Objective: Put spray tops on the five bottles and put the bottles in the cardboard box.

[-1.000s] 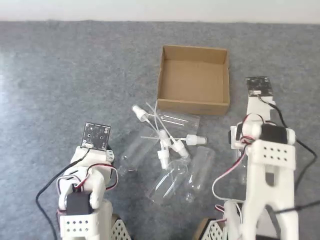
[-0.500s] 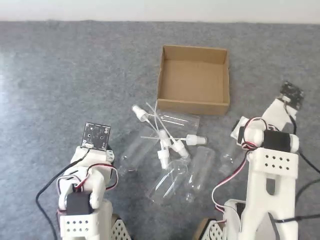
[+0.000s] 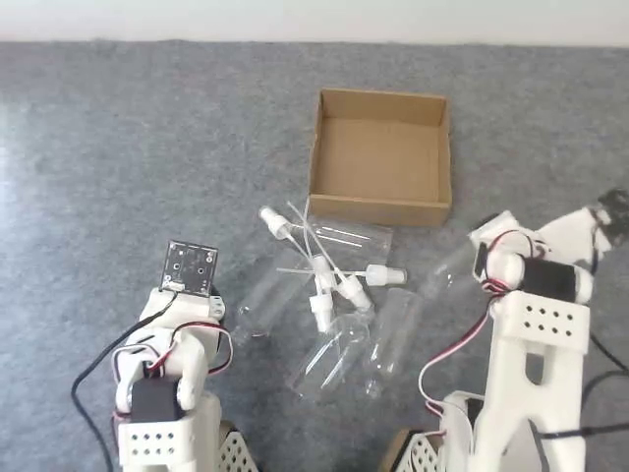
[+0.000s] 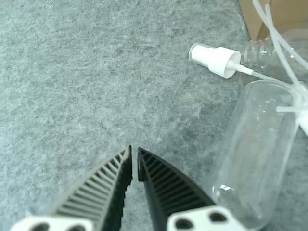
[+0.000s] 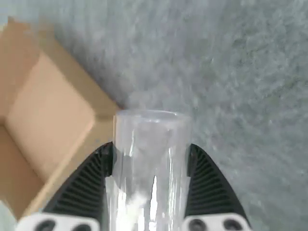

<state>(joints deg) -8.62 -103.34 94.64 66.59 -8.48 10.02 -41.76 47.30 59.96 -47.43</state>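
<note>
Right claw (image 5: 149, 150) clamps a clear bottle (image 5: 150, 126) near the box (image 5: 48, 108); the smooth plastic may slip or twist. Left claw (image 4: 134, 156) is nearly shut, empty.

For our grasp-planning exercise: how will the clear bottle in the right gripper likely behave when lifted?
The clear bottle looks empty and thin-walled: probably light. Its smooth round wall could slip in the right gripper. Laid down, it would likely roll.
</note>
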